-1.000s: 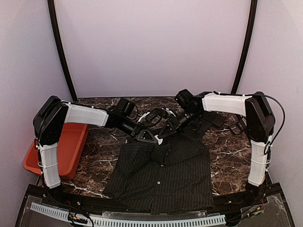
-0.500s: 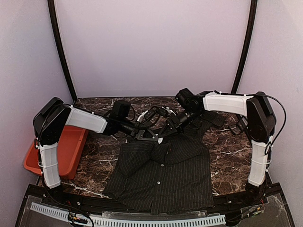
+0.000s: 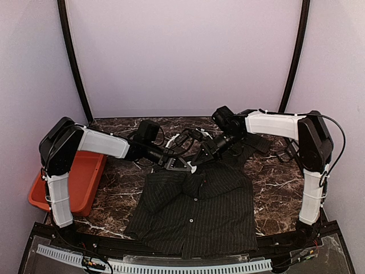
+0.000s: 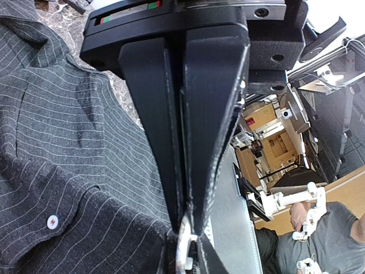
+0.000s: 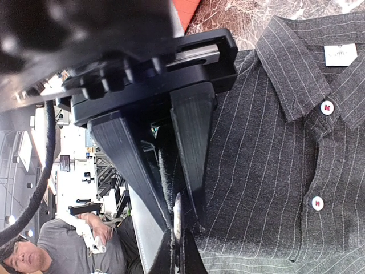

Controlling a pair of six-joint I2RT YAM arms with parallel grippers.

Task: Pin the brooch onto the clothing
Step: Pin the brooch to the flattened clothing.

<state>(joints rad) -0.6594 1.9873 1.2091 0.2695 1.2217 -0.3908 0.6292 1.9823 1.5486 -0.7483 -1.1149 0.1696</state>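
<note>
Left gripper [image 4: 185,242] is seen with its dark fingers drawn almost together, and a small silvery round piece, taken to be the brooch [image 4: 182,257], is pinched at their tips. Only the thin edge of that piece is shown, so its shape cannot be told. The right gripper [image 5: 175,220] is pressed fully closed. Its tips are brought against those of the left one at the same spot, but whether anything is caught between them cannot be told.

The clothing [image 3: 199,211], a dark pinstriped shirt, is laid front up on the dark marble table [image 3: 268,177] between the two arm bases, with its collar turned to the far side. Both arms are reached inward from the sides, and the two grippers are met just over the collar edge of the shirt. White buttons [image 5: 327,107] are seen down the front, and a pale label [image 5: 340,55] is sewn inside the collar. An orange-red tray [image 3: 85,177] is set at the left edge of the table, well apart from the shirt.
</note>
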